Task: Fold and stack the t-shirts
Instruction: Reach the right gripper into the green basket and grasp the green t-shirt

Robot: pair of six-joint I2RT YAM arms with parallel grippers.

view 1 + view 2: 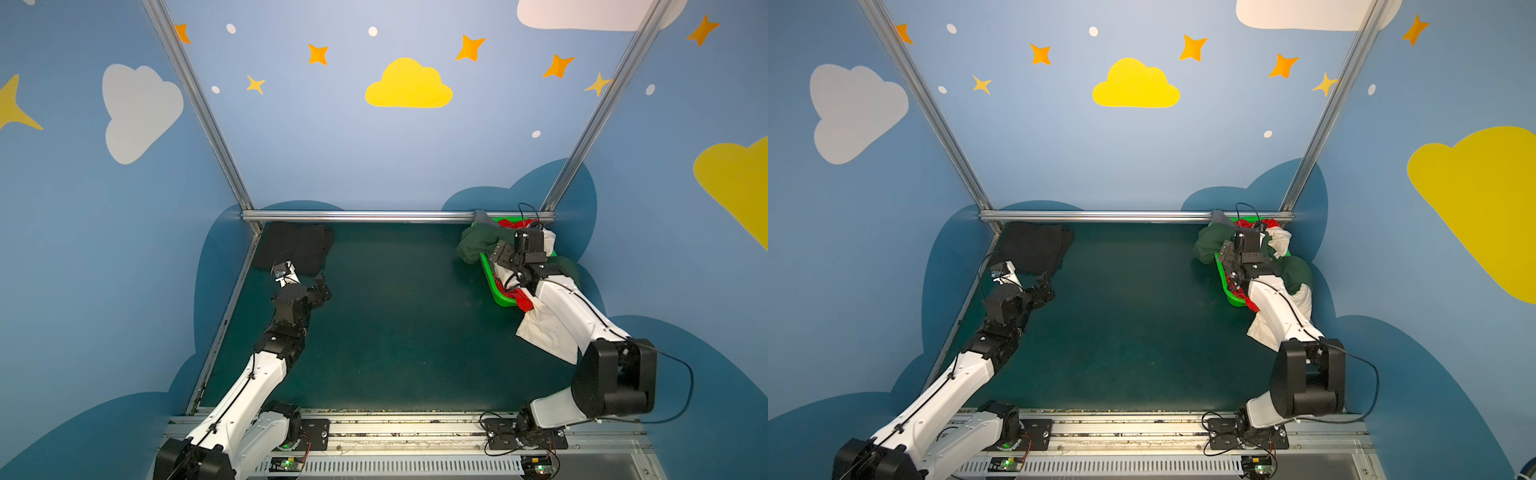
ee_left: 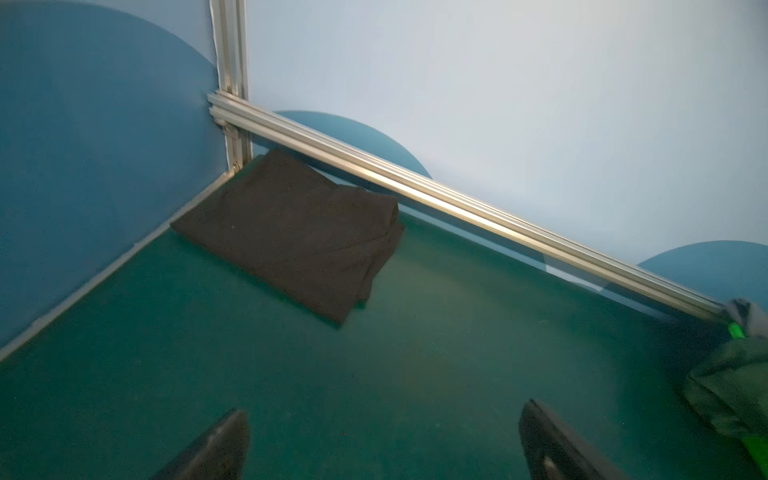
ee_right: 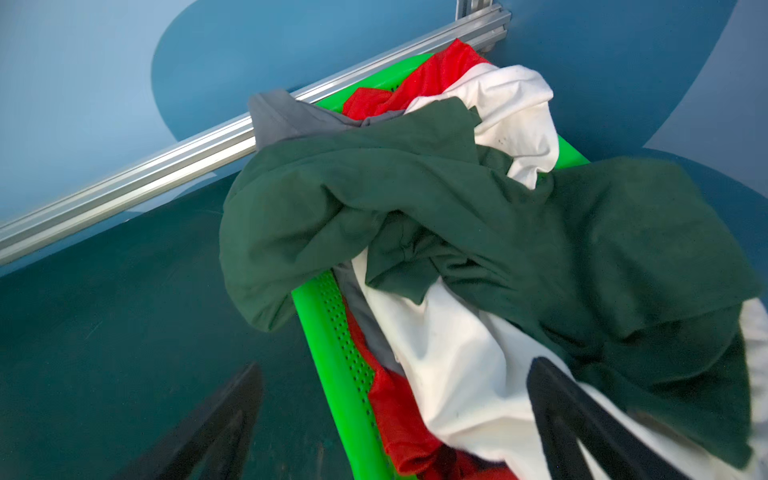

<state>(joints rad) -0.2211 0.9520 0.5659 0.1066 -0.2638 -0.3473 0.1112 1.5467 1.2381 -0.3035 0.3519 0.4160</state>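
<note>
**Right wrist view: dark green tee (image 3: 415,199) tops the basket (image 3: 332,340) heap**

The cloth should be light and limp, so it will likely sag and drag its neighbours along. The best hold is probably a raised fold of the dark green tee where it overhangs the basket rim, clear of the cream-white tee (image 3: 449,374) and red tee (image 3: 399,415).

The right claw (image 3: 395,370) is poised over the rim, jaws apart and empty.

In a top view the basket sits at 1 o'clock on the bench (image 1: 395,332) and the folded black tee (image 1: 293,247) at 11 o'clock. The left claw (image 1: 321,286) is near the black tee, jaws also apart and empty.

Only the left wrist view shows the black tee's layered edge. Only the top views show white cloth spilling out of the basket toward 5 o'clock.

no readable text, labels, numbers
</note>
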